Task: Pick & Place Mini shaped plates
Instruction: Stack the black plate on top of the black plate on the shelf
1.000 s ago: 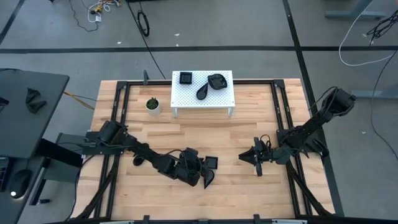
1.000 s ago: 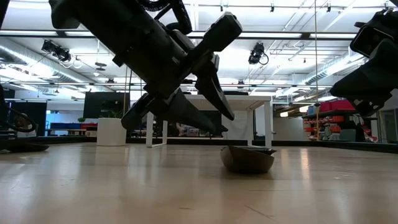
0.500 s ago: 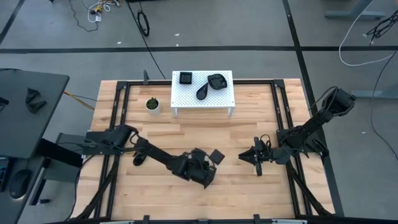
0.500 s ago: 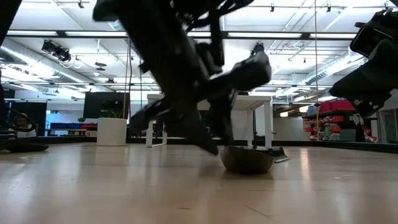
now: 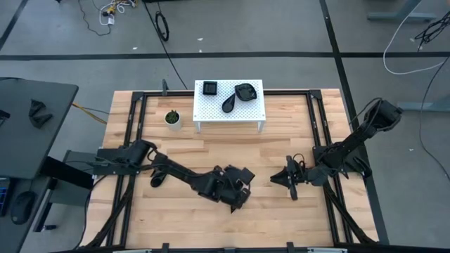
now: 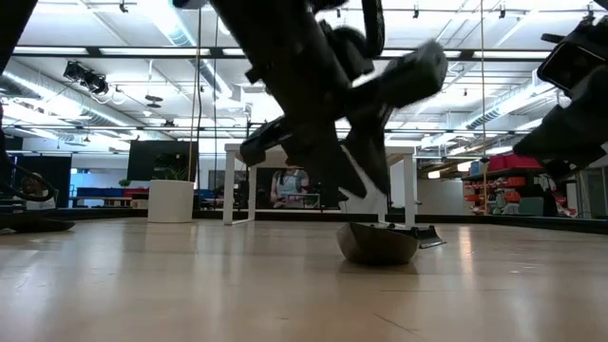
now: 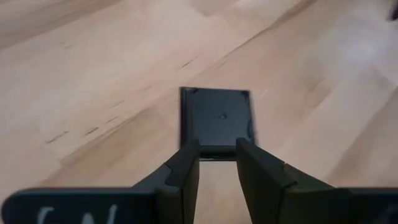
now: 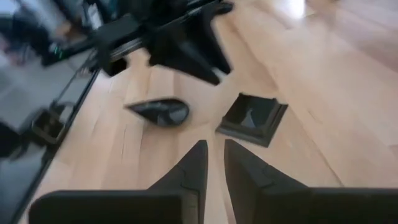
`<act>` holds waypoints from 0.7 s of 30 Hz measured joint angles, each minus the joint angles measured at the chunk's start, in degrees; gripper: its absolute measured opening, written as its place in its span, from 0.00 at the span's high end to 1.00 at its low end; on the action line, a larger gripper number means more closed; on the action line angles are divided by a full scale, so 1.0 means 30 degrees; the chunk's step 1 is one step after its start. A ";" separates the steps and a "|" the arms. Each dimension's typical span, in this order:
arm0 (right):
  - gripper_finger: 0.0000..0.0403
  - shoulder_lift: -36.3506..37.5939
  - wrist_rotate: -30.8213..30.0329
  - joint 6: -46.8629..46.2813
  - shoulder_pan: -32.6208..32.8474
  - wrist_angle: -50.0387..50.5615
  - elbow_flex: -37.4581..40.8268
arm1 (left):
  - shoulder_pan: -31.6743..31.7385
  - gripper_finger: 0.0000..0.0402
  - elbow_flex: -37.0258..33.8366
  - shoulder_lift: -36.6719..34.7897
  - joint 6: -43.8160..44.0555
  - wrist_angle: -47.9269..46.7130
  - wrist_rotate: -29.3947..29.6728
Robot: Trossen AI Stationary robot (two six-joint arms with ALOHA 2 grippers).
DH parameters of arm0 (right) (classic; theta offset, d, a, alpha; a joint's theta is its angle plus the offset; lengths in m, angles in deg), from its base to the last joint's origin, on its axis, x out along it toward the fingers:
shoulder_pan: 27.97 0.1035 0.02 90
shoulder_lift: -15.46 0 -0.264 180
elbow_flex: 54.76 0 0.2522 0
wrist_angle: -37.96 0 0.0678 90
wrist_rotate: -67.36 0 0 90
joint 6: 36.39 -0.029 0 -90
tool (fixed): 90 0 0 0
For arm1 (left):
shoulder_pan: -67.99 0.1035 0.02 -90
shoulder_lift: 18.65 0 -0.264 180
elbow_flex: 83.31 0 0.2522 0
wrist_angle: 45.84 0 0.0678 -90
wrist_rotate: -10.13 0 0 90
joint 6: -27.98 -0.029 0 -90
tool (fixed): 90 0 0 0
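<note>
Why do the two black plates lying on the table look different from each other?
The square plate has four corners and straight sides. The teardrop plate is round at one end and pointed at the other. The left gripper is in the air just short of the square plate, while the teardrop plate lies off to the side with nothing at it. Both are small, shiny and black, and both rest on the wooden table.
</note>
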 joint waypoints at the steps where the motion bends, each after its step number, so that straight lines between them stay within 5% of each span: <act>1: 0.85 0.0000 0.0447 0.0568 -0.0146 0.0033 -0.0003 | 0.0030 0.73 -0.0022 0.0011 -0.0198 -0.0110 -0.0143; 13: 0.57 -0.1061 0.4364 0.6843 -0.3755 0.0282 -0.0074 | -0.0182 0.73 -0.0011 0.0663 -0.0366 -0.0451 -0.1088; 21: 0.62 -0.5503 0.5699 0.8978 -0.5801 0.0735 -0.2786 | 0.0225 0.77 0.0015 0.1299 -0.0234 -0.0293 -0.0471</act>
